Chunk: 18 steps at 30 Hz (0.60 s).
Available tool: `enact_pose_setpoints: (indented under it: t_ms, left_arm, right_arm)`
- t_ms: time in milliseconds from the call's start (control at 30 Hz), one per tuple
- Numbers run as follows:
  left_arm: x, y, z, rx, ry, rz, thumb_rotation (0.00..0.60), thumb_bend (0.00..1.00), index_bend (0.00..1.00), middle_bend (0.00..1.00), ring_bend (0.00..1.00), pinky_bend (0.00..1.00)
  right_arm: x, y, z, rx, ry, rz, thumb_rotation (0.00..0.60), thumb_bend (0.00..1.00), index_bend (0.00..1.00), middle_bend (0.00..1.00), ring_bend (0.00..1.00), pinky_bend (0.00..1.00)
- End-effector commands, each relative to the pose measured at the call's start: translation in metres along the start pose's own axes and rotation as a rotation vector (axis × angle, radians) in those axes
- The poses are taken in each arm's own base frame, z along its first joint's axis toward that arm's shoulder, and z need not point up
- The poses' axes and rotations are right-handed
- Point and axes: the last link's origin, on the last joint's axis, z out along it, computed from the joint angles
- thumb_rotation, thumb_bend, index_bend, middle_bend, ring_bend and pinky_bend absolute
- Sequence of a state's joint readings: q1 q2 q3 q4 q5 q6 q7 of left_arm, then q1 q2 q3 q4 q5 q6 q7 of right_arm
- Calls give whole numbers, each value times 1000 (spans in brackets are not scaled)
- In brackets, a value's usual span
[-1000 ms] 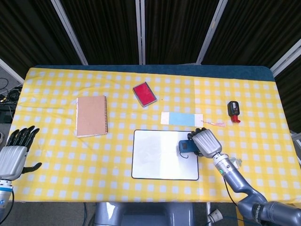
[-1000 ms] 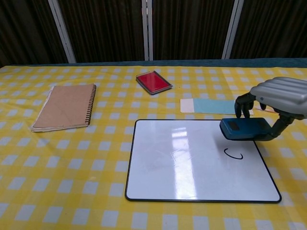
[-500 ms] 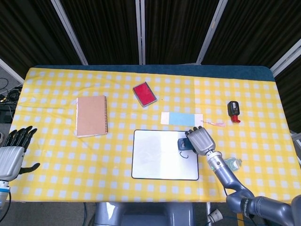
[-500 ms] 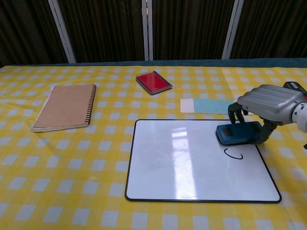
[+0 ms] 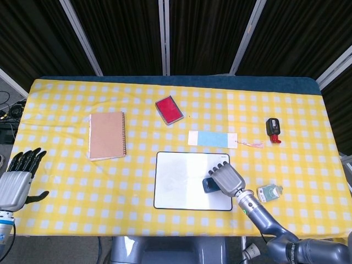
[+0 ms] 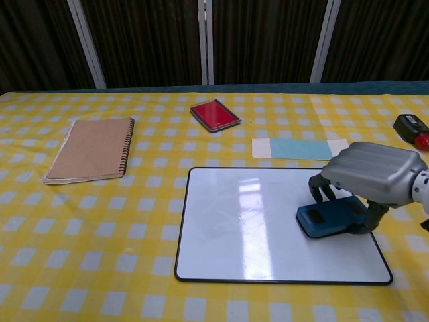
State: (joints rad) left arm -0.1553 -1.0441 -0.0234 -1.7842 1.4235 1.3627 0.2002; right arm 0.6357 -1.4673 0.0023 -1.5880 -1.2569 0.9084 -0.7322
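The right hand's fingers are clamped on a dark blue whiteboard eraser, which rests flat on the right part of the whiteboard. The right hand arches over it. Beyond lie a pale blue bookmark and a red case. The left hand hangs off the surface, its fingers apart, holding nothing.

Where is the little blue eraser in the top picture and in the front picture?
Head view: the blue eraser sits on the right part of the whiteboard, mostly hidden under the right hand.
Chest view: the blue eraser lies on the whiteboard's right side, held by the right hand.
Shared landmark: the light blue card just beyond the whiteboard.
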Motion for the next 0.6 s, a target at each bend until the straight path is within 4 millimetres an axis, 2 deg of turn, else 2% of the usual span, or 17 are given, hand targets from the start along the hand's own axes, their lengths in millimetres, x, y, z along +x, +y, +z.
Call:
enact_pose_setpoints:
  t_ms: [33, 133, 267, 600]
  left_arm:
    - [0, 0, 0, 1, 1, -1, 600, 0, 0, 0, 0, 0]
    - [0, 0, 0, 0, 0, -2, 600, 0, 0, 0, 0, 0]
    - [1, -1, -1, 0, 3, -4, 600, 0, 0, 0, 0, 0]
    - [1, -3, 0, 4, 0, -6, 600, 0, 0, 0, 0, 0]
  right_arm:
    - [2, -13, -13, 55, -33, -37, 600, 831, 603, 570, 414, 442]
    - [4, -24, -19, 89, -43, -50, 600, 831, 604, 572, 416, 442]
    - [4, -25, -14, 77, -43, -50, 600, 832, 604, 572, 417, 442]
    - [9, 12, 16, -72, 0, -52, 600, 834, 604, 572, 418, 442]
